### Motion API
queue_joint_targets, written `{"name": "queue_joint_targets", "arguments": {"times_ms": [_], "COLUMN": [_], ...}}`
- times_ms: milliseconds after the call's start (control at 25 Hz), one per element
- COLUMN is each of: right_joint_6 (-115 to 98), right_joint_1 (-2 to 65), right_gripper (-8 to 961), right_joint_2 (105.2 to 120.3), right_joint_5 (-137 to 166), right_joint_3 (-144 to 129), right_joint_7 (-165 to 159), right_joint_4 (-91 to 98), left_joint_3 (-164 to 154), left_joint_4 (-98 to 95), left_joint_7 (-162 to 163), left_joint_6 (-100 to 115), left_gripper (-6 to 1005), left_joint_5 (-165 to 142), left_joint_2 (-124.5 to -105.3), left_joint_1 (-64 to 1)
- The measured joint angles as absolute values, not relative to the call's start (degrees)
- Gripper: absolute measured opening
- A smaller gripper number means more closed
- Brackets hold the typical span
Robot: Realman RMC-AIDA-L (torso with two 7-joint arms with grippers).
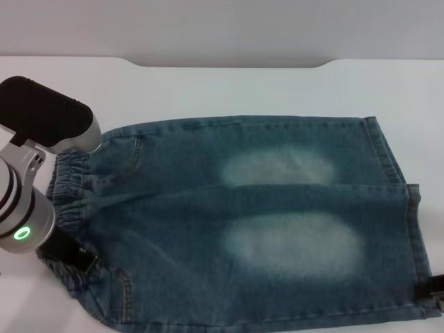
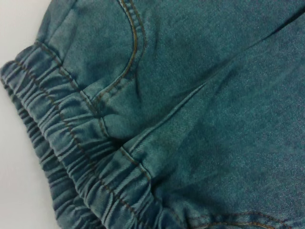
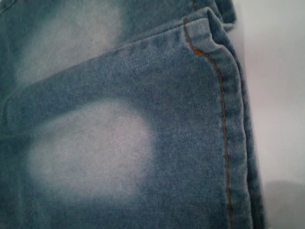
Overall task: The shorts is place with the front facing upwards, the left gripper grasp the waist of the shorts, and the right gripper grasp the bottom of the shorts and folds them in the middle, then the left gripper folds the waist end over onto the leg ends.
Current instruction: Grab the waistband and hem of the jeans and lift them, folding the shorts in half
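Shorts (image 1: 263, 222) lie flat on the white surface (image 1: 222, 87), front up with the two pale faded patches showing, waist to the left, leg ends to the right, so each arm has its own end within reach. At the near right edge of the head view a small dark bit of the right pincer (image 1: 436, 288) shows just beside the near leg's hem; cannot tell whether it is open, closed or already on cloth. Its wrist view looks straight down on the bottom of the shorts (image 3: 224, 119), stitched hem flat on the surface, no fingers visible, which suggests it is lined up over the hem for a grasp. Near left, the left pincer (image 1: 69, 257) sits low at the waist, black fingers (image 1: 76, 258) lying against the near part of the gathered elastic waistband (image 1: 69, 184); whether they are clamped on it or merely resting there I cannot tell. Its wrist view shows only waistband gathers and a pocket seam close up, so it is placed for a waist grip. Farther back, the far leg end (image 1: 378, 149) lies flat, with the slit between the legs on the right. Judgement: still at the grasp stage, nothing is folded yet.
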State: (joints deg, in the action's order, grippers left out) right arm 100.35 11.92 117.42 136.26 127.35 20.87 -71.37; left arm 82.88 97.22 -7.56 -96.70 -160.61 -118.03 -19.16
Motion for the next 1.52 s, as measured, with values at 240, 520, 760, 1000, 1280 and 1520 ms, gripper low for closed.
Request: {"name": "queue_joint_targets", "arguments": {"times_ms": [240,520,760,1000,1280,1520], "right_joint_6": [100.23,99.74,99.83,100.57,100.27,100.49], "right_joint_1": [12.23,12.76,12.87,13.05,13.54,14.00], "right_gripper": [610,610,609,582,386,210], "right_joint_2": [117.42,117.42,117.42,117.46,117.50,117.69], "right_joint_5": [136.26,136.31,136.32,136.12,136.49,136.60], "right_joint_3": [127.27,127.27,127.19,127.16,126.96,125.66], "right_joint_7": [20.94,21.63,21.69,23.80,25.99,26.97], "right_joint_4": [-70.93,-69.23,-69.09,-69.34,-68.72,-68.91], "left_joint_3": [82.79,82.77,82.78,82.79,82.79,82.79], "left_joint_4": [97.20,97.20,97.20,97.12,96.98,96.45], "left_joint_7": [-7.63,-7.65,-7.65,-7.65,-7.75,-7.81], "left_joint_6": [-96.67,-96.50,-96.48,-96.41,-96.10,-95.65], "left_gripper": [33,33,33,34,34,34], "left_joint_5": [-160.58,-160.52,-160.41,-160.38,-160.39,-160.31], "left_joint_2": [-118.03,-118.03,-118.03,-118.03,-118.04,-118.04], "left_joint_1": [-19.16,-19.16,-19.16,-19.22,-18.94,-18.88]}}
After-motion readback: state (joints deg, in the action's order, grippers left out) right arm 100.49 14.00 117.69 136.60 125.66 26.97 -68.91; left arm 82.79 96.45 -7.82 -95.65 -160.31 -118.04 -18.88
